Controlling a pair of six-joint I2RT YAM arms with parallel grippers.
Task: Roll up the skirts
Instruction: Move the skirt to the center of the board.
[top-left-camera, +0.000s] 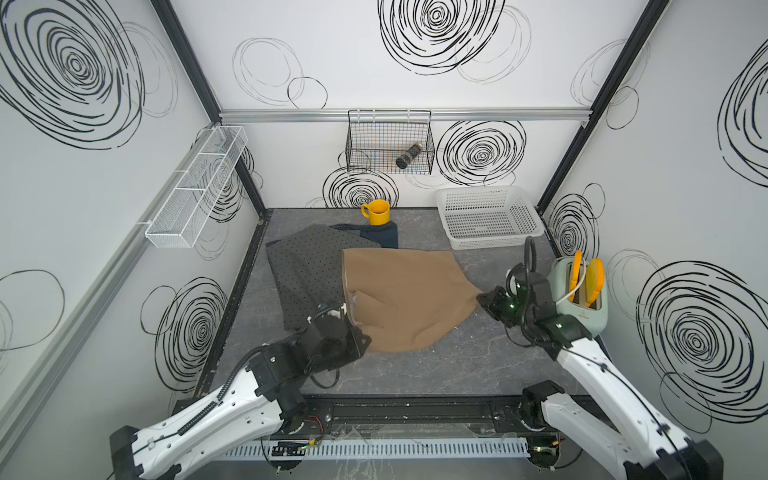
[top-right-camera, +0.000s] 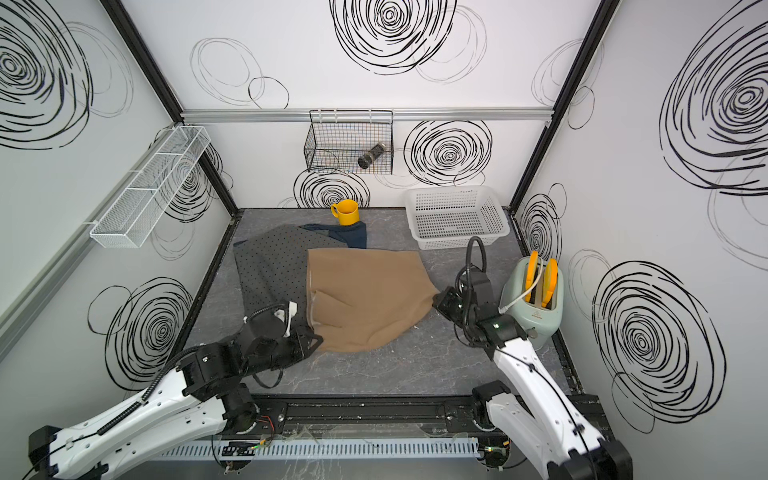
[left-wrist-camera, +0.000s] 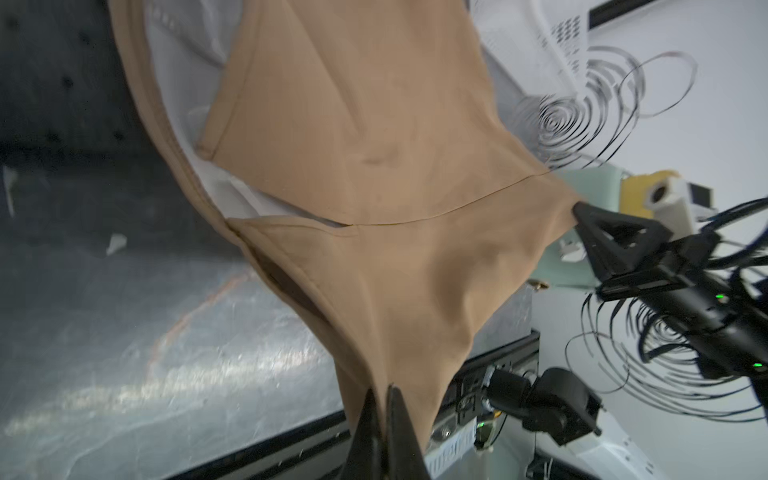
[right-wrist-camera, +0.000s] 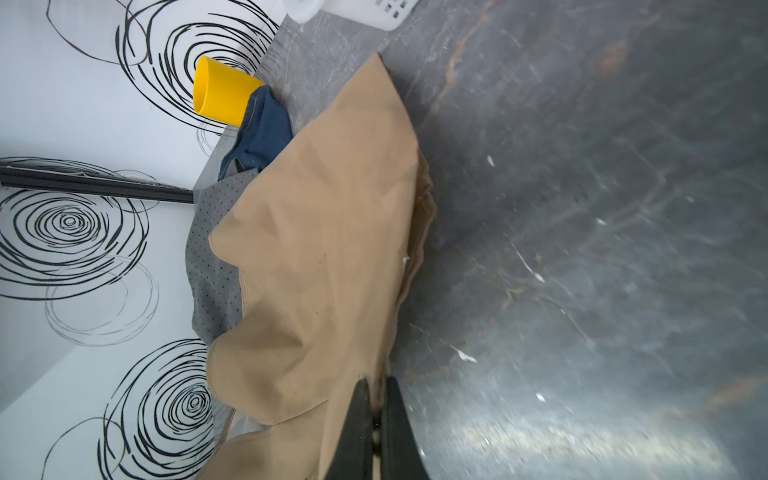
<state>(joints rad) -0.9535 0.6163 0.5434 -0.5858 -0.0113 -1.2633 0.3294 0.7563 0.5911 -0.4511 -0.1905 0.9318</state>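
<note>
The tan skirt (top-left-camera: 399, 291) is held up off the tabletop (top-left-camera: 457, 361) by its near side, pinched at two corners. The left fingers (left-wrist-camera: 371, 419) are clamped together on its near corner by the open waist, where pale lining shows. The right fingers (right-wrist-camera: 359, 415) are clamped on the pointed corner nearest the toaster (top-left-camera: 582, 299). In the left wrist view the cloth pulls into creases toward both grips. The tan skirt's edge overlaps the grey skirt (top-left-camera: 303, 270), which lies flat on the left arm's side. The denim skirt (top-left-camera: 384, 237) shows only as a strip at the back, under the grey one, with a yellow mug (top-left-camera: 377, 212) just beside it. A white basket (top-left-camera: 478, 191) stands in the far corner, apart from the skirts.
</note>
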